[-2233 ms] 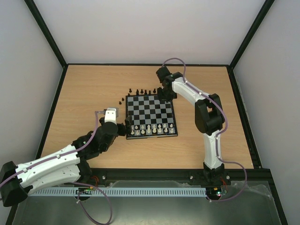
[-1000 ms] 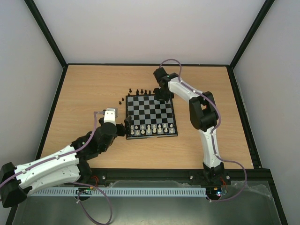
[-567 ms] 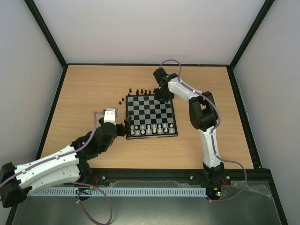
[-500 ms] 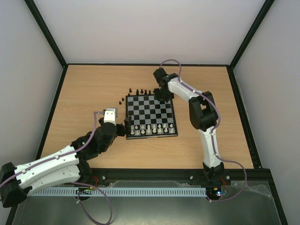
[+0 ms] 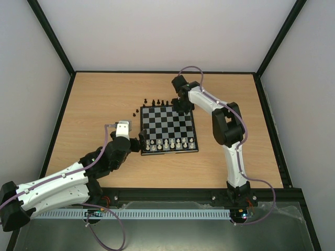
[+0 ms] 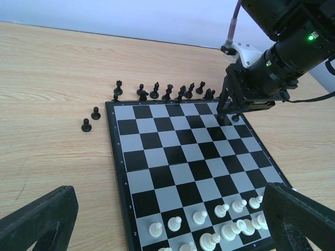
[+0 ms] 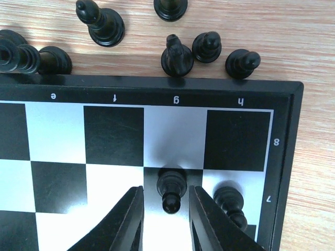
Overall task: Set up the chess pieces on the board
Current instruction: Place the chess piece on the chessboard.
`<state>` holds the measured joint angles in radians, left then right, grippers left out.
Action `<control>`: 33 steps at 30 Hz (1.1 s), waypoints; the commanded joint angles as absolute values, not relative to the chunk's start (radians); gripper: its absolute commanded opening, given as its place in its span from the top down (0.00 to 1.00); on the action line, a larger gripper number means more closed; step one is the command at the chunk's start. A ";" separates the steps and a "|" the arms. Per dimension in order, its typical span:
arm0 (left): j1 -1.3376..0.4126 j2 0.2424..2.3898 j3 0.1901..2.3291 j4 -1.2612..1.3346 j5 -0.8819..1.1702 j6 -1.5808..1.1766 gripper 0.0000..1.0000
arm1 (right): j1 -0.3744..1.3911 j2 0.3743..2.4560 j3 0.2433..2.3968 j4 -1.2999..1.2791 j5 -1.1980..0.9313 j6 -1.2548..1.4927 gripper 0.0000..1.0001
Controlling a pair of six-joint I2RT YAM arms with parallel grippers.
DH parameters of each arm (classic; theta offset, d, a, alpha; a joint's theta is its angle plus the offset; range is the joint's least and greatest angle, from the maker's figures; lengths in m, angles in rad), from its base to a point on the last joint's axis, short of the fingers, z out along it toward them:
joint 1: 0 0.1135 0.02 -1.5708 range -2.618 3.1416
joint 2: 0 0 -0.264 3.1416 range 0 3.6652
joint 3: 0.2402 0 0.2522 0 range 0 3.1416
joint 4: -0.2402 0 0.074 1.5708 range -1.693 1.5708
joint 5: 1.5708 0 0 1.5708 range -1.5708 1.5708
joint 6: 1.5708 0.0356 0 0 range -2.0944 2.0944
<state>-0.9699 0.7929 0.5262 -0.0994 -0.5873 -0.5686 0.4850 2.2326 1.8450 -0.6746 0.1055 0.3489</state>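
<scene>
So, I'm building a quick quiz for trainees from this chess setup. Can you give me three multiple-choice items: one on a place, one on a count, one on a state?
1. Where does the black pawn between the right hand's fingers stand?
A) on the table
B) on the board, column g, row 7
C) column e, row 8

2. How many black pieces stand on the board's squares in the right wrist view?
A) none
B) two
C) five

3. How is the left hand?
A) shut on a white piece
B) shut, empty
C) wide open, empty

Answers:
1 B, it stands under the g label, level with the 7.
2 B, that pawn and the one beside it in column h.
3 C, its fingers stand far apart, gripping nothing.
</scene>
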 commanded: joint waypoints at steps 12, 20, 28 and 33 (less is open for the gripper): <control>-0.962 0.778 0.512 -0.109 -0.601 -0.570 0.01 | 0.492 2.134 1.815 -0.703 0.070 0.344 0.57; -0.962 0.781 0.512 -0.109 -0.602 -0.571 0.01 | 0.492 2.128 1.843 -0.706 0.054 0.342 0.42; -0.962 0.778 0.512 -0.109 -0.606 -0.570 0.01 | 0.492 2.143 1.891 -0.713 0.078 0.333 0.30; -0.962 0.781 0.514 -0.115 -0.613 -0.572 0.01 | 0.484 2.180 1.992 -0.737 0.104 0.333 0.27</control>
